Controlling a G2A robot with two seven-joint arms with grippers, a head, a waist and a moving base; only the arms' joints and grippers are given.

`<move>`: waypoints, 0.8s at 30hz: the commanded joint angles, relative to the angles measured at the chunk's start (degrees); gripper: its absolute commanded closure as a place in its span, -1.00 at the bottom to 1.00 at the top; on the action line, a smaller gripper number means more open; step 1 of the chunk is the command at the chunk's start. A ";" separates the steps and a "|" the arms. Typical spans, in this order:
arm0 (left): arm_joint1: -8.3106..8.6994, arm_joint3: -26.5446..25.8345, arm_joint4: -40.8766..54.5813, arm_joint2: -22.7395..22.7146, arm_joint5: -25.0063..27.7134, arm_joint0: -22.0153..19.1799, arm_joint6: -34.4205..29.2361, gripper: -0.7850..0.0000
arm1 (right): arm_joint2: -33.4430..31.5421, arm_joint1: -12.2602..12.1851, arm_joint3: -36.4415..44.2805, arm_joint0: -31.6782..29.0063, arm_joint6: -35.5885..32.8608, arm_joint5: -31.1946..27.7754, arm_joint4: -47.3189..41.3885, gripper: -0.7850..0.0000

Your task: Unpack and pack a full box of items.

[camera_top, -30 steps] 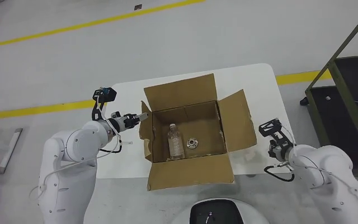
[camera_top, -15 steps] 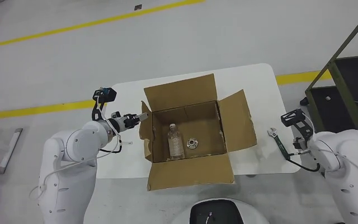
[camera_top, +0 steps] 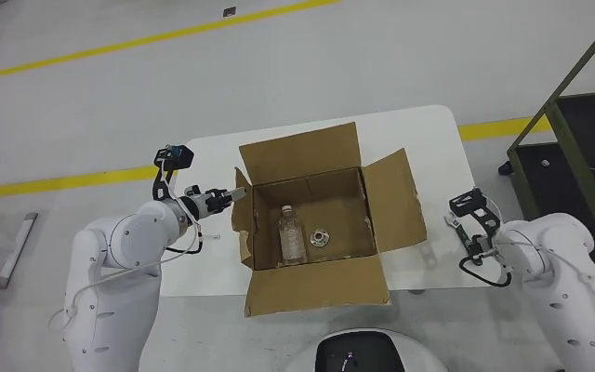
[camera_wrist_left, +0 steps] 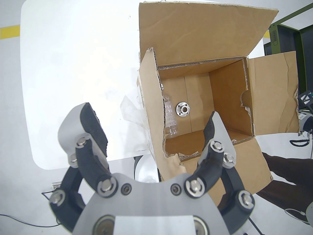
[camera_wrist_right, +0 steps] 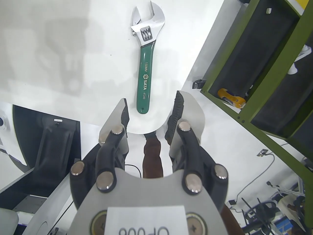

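The box sits mid-frame in the top view, flaps spread so I can reach in. One bottle and one metal flange lie inside. One wrench lies on the tabletop at right, under my empty, spread right tool. My left tool, also spread, hovers left of the box.

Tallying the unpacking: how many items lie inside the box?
2: a plastic bottle lying on the box floor, and a metal flange beside it. The near wall may hide more.
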State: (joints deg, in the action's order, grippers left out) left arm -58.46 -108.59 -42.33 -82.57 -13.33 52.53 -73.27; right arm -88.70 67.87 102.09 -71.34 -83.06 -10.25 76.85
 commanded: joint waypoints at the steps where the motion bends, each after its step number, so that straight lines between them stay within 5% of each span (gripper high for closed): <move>1: 0.00 0.00 0.00 0.00 0.00 0.00 0.00 -1.00 | 0.48 0.01 -1.23 0.38 0.53 0.39 0.18 -0.32; 9: 0.00 0.00 0.00 0.00 0.00 0.00 0.00 -1.00 | 2.60 0.04 -5.42 2.18 1.62 0.88 0.66 0.00; 24: 0.00 0.00 0.00 0.00 0.00 0.00 0.00 -1.00 | 5.49 0.07 -10.09 4.88 2.24 1.67 1.57 0.11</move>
State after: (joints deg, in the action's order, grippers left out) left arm -58.46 -108.59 -42.33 -82.57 -13.33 52.53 -73.27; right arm -83.39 67.93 92.35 -66.59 -80.87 -8.57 78.52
